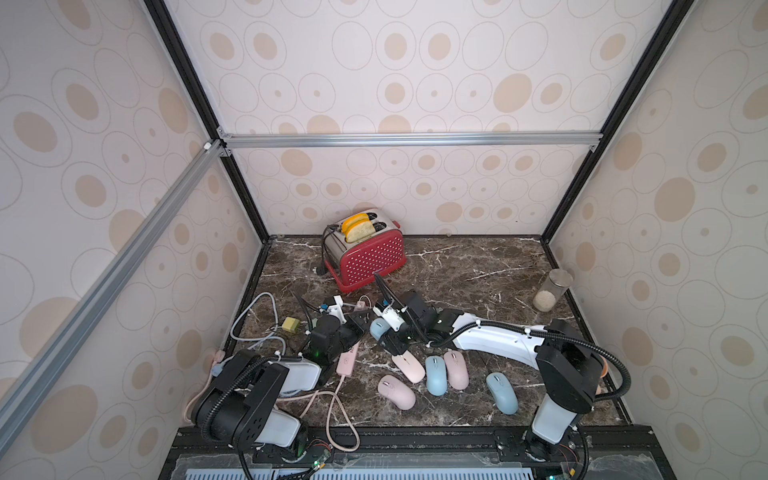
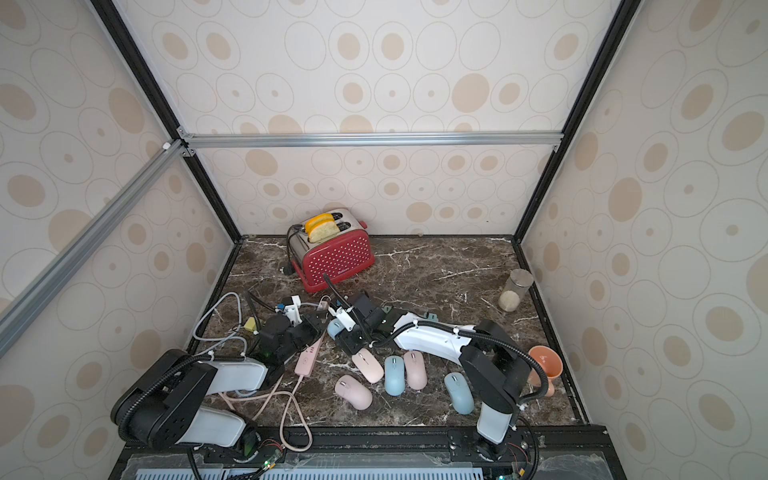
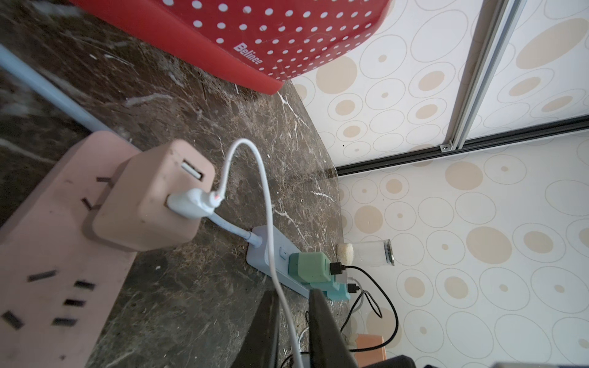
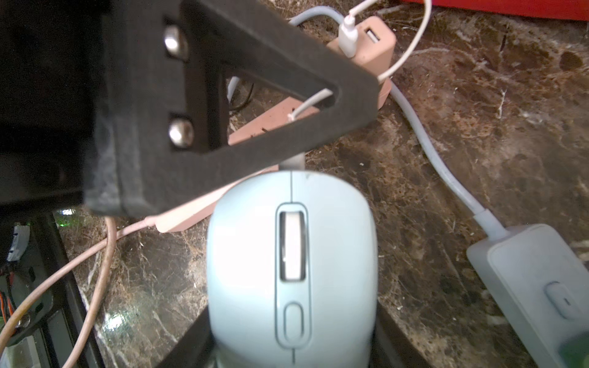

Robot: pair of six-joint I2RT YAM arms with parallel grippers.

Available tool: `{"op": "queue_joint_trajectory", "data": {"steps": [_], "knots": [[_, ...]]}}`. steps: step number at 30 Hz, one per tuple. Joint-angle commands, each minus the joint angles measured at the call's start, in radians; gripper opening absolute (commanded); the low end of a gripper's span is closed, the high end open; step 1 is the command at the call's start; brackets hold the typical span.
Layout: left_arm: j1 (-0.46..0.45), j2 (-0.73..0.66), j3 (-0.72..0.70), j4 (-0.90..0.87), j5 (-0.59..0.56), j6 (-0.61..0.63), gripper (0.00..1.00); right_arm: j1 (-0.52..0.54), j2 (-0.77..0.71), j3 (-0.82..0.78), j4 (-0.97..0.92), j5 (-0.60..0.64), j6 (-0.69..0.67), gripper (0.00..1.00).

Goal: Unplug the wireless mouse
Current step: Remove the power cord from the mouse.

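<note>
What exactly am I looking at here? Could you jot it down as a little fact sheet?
Surface: dark marble table
Right gripper: clamped on a blue mouse
Left gripper: jaws slightly apart around the white cable, close to the mouse's front
Cable's far end: plugged into a pink charger on a pink power strip
Mouse end: appears plugged in
Loose mice: three pink, two blue, on the table
Behind: red toaster

A mock kitchen corner built inside a robot lab cell: wallpapered panels [image 1: 395,83] printed with beige ovals are held by bare aluminium rails [image 1: 411,139], enclosing a dark marble-look counter [image 1: 478,266] with a red polka-dot toaster [image 1: 365,253] at the far edge and a glass jar [image 1: 550,289] at the right
</note>
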Motion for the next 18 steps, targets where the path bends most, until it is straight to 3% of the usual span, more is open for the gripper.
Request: {"op": "queue_joint_trajectory", "data": {"steps": [1,8,18], "knots": [[-0.012,-0.023,0.0,-0.024,-0.008,0.006,0.19,0.009,0.012,0.043,0.008,-0.002,0.001,0.45],[-0.014,-0.066,0.007,-0.091,-0.019,0.022,0.0,0.009,0.033,0.068,-0.051,-0.057,0.002,0.43],[-0.014,-0.128,0.014,-0.129,-0.06,0.033,0.0,0.007,0.05,0.077,-0.157,-0.168,-0.022,0.38]]}}
